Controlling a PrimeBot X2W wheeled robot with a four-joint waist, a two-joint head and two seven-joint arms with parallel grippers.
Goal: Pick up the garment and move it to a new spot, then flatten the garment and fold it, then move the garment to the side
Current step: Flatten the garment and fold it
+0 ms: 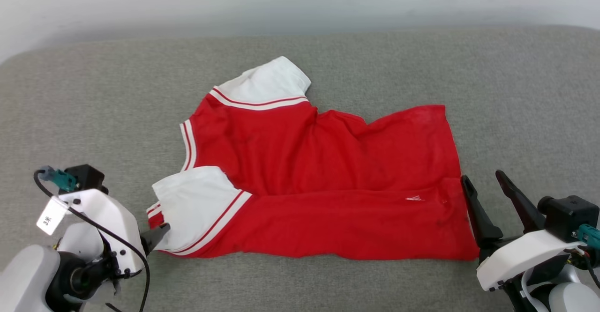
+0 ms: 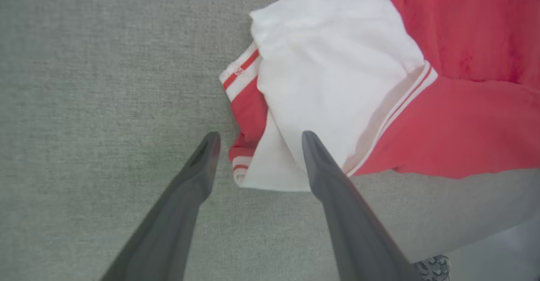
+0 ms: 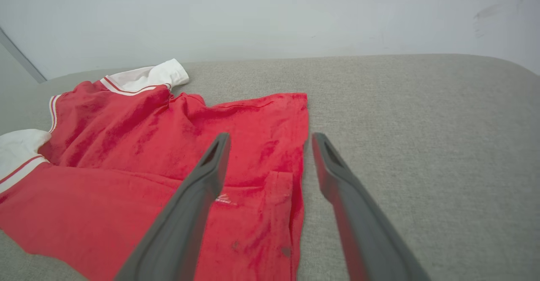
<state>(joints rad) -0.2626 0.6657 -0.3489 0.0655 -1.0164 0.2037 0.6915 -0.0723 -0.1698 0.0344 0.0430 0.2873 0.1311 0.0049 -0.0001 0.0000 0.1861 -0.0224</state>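
The red thin-fabric sports jersey with white sleeves and striped trim point(image 1: 328, 171) lies across the middle of the grey fabric-covered bench point(image 1: 515, 92), its near long edge folded over. The left gripper point(image 2: 260, 135) stands wide open and empty, one dark finger over the near white sleeve, the other over bare bench. The right gripper point(image 1: 482, 177) is likewise spread wide and holds nothing, straddling the hem's near corner.

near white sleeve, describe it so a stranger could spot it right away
A grey cushion holds one red garment spread sideways. At its near-left corner, by the left tool, lies a white sleeve. Unlike the other sleeve, toward the wall, it lies on the robot's side.
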